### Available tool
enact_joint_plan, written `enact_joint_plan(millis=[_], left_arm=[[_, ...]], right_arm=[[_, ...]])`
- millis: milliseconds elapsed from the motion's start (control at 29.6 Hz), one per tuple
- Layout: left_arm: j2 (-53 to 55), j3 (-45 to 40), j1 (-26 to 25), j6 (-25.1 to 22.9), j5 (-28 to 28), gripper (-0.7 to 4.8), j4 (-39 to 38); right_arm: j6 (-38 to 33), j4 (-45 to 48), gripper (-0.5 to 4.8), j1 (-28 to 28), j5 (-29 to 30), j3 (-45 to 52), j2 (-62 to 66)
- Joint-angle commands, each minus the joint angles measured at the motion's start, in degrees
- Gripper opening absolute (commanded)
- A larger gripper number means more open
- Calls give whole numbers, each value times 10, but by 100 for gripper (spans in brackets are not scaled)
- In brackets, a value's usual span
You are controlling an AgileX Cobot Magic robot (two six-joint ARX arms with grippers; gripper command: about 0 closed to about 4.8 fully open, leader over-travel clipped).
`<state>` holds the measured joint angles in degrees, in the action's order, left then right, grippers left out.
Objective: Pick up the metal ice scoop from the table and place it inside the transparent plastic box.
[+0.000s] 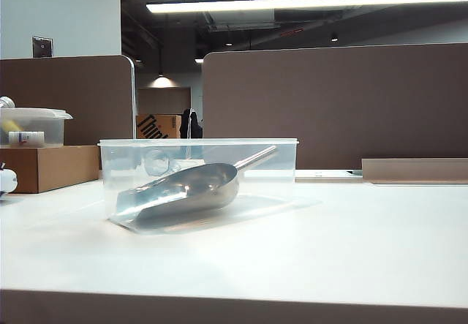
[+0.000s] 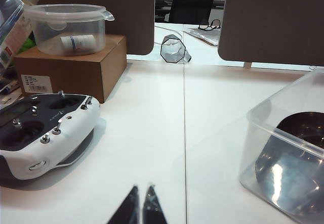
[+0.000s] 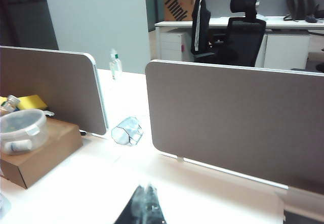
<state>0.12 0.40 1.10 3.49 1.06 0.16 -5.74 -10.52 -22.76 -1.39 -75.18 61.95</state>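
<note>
Left gripper (image 2: 141, 206) fingertips pressed together, box beside it. Right gripper (image 3: 144, 209) blurry, seemingly closed, empty. Metal ice scoop (image 1: 186, 190) already inside the transparent plastic box (image 1: 197, 145); just retract clear.

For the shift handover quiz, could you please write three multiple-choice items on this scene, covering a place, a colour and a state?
1. Where is the scoop?
A. inside the clear box
B. on the cardboard box
C. in a gripper

2. What colour is the table top?
A. black
B. white
C. green

3. How are the left gripper and right gripper?
A. both wide open
B. one holding the scoop
C. both shut, empty

Answers: 1 A, the scoop lies within the box walls. 2 B, the surface is white. 3 C, each wrist view shows fingertips together, holding nothing.
</note>
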Motion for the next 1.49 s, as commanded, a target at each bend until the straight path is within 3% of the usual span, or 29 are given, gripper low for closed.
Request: enact_joint_plan(millis=[34,338,609,744,947,1184,1489], left_arm=[[0,0,0,0,2,21,5],[0,0,0,0,2,21,5],[0,0,0,0,2,21,5],[0,0,0,0,2,21,5],[0,0,1,0,2,21,5],[0,0,0,0,2,21,5],[0,0,1,0,3,21,5]], right_arm=[[-2,-19,-8,-1,0,1,0],[1,-49,-8,-1,0,1,0],[137,-71,-8,9,-19,34,-8],[163,24,-8,29,-34,156,-65],[96,176,-8,56,-37,407,-205],[30,178,-8,115,-32,585,-375],[26,148,-8,205,48,700,-530]])
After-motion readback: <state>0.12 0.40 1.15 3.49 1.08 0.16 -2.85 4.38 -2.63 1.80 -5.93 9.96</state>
